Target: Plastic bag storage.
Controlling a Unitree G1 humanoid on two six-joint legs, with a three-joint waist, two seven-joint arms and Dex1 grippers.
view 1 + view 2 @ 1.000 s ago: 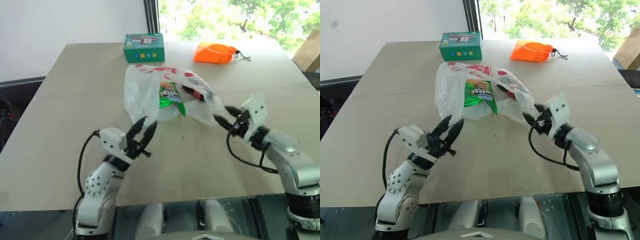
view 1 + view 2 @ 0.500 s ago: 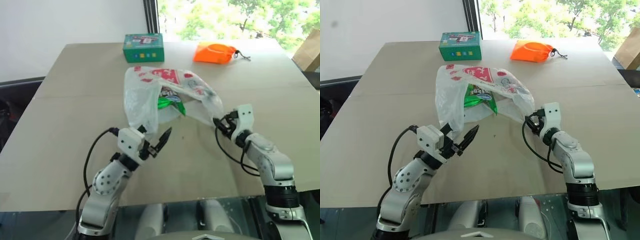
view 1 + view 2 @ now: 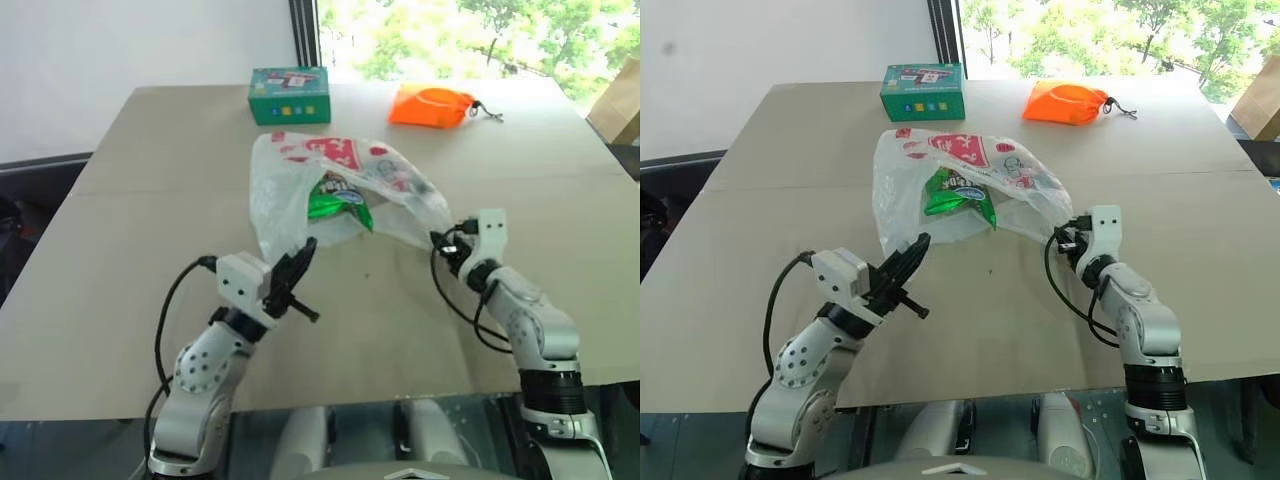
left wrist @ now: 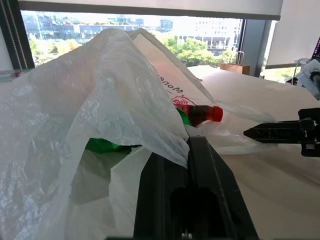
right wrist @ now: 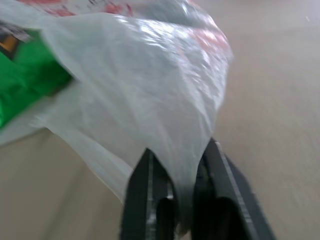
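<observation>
While the plastic bag (image 3: 340,195) sits mid-desk (image 3: 130,220), both end effectors are clamped on it: left end effector (image 3: 300,262) on its near-left edge, right end effector (image 3: 440,240) on its near-right corner. Contents seen through film: green snack packet (image 3: 338,195), red-capped bottle (image 4: 202,114). Behind, well apart: green box (image 3: 290,95), orange pouch (image 3: 432,105).

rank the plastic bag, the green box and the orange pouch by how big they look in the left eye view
1. plastic bag, clearly the largest.
2. green box and orange drawstring pouch look about alike; both lie farther back on the table, so I won't rank one above the other.
</observation>
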